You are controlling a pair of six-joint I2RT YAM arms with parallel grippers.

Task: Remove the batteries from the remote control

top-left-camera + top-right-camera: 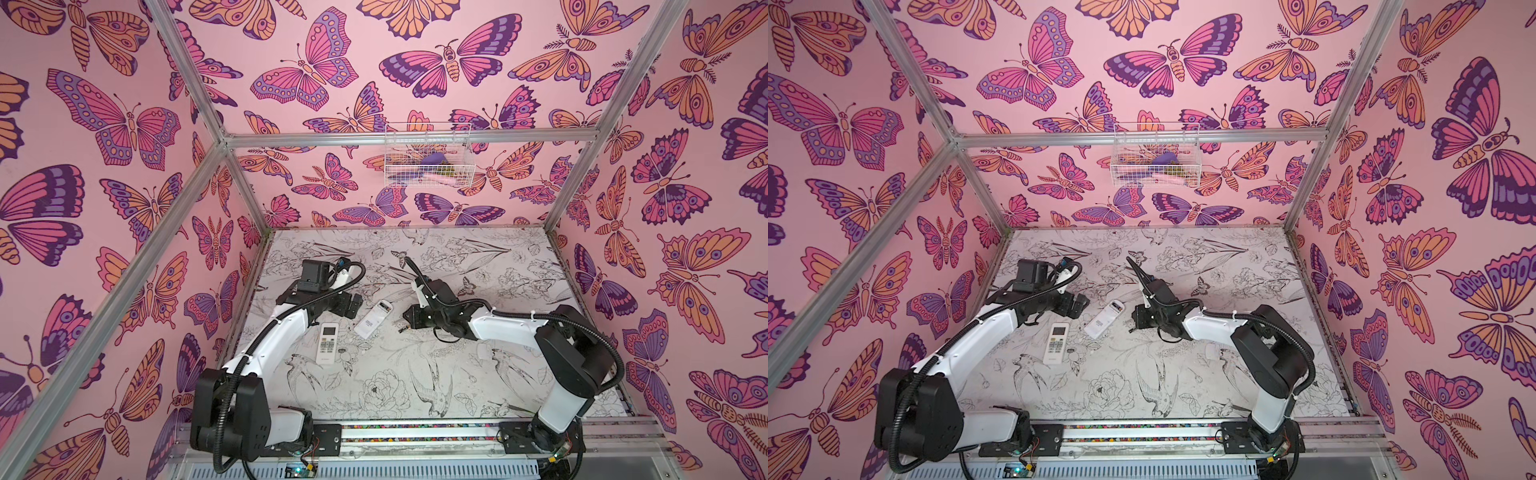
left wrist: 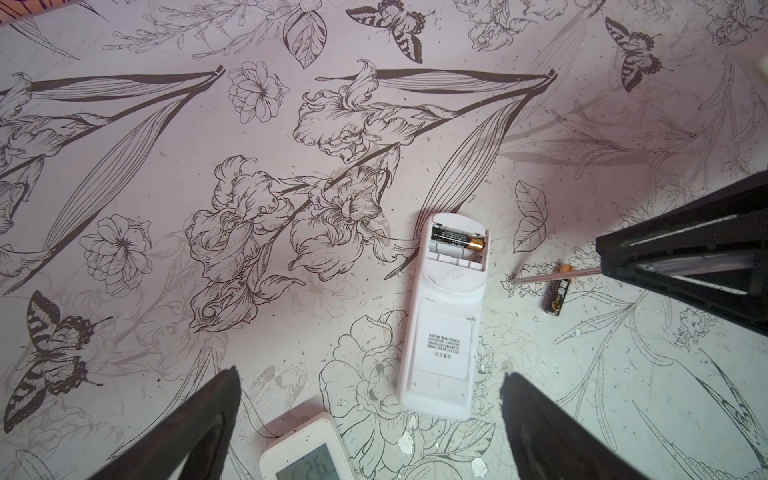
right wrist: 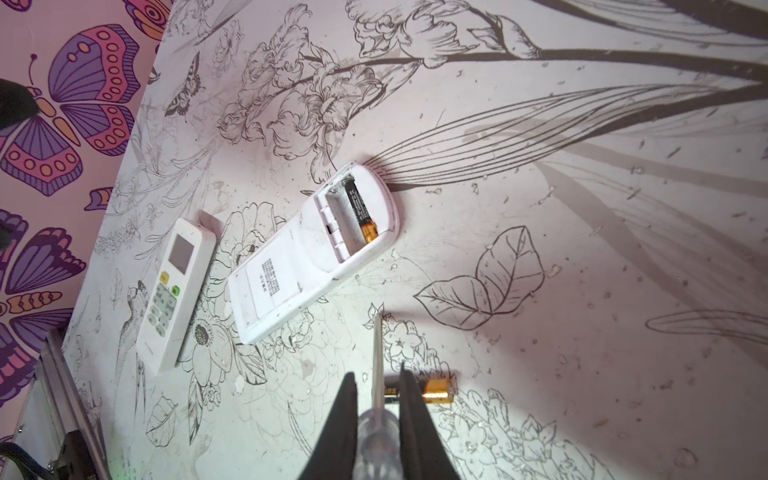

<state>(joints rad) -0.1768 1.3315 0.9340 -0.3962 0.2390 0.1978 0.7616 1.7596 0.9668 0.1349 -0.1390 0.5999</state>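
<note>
The remote control point(image 2: 440, 320) lies face down on the table with its battery bay uncovered; both top views show it between the arms point(image 1: 372, 319). One black, gold-ended battery point(image 2: 457, 240) sits in the bay, and the slot beside it is empty. Another battery point(image 3: 436, 390) lies loose on the table, partly behind my right gripper's fingers. My right gripper point(image 3: 376, 374) is shut on a clear-handled screwdriver point(image 3: 377, 436), whose shaft points towards the remote control. My left gripper point(image 2: 370, 374) hangs open above the remote's near end, holding nothing.
A second white remote point(image 1: 327, 343) lies face up, display showing, just left of the first and under the left arm. A wire basket point(image 1: 428, 156) hangs on the back wall. Pink butterfly walls close in the table on three sides.
</note>
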